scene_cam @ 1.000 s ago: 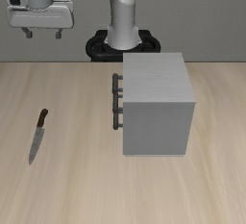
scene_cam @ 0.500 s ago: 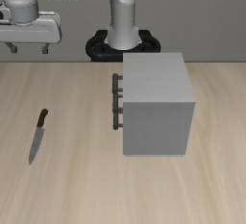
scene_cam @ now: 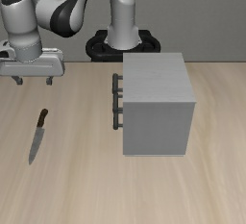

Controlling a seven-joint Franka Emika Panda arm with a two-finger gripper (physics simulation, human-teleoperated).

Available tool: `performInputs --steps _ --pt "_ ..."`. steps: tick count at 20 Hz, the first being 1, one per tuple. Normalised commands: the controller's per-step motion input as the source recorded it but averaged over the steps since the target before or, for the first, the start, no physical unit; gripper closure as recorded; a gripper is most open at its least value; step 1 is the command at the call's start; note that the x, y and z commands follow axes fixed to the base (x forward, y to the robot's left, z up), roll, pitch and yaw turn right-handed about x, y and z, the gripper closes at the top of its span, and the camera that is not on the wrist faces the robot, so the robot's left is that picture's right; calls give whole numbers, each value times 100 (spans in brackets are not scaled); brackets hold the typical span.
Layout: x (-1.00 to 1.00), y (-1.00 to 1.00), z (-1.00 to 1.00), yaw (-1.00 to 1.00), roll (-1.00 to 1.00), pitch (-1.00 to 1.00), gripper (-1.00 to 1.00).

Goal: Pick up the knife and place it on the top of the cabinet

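Claw point(scene_cam: 35, 82) lower, knife point(scene_cam: 37, 136) beneath, apart

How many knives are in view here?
1. The knife lies on the wooden table at the exterior view's left, apart from the cabinet; the cabinet's inside is hidden.

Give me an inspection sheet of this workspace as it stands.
Surface: wooden table, flat.
Job's things: knife lies flat at the exterior view's left, apart from the cabinet; the cabinet's handles face the knife's side.
Clutter: nothing seen.
Gripper: gripper open, hovers near the knife's handle end, touching nothing.
Cables: nothing seen.
Surroundings: grey wall behind the robot base.
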Motion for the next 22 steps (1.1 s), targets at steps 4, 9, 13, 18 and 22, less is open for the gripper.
performInputs --steps 4,9,13,18,22 --pt "0 0 -100 0 0 0 -100" --pt "0 0 -100 0 0 0 -100" --pt "0 0 -75 0 0 0 100" --pt "0 0 0 0 0 0 100" --pt "0 0 25 0 0 0 100"
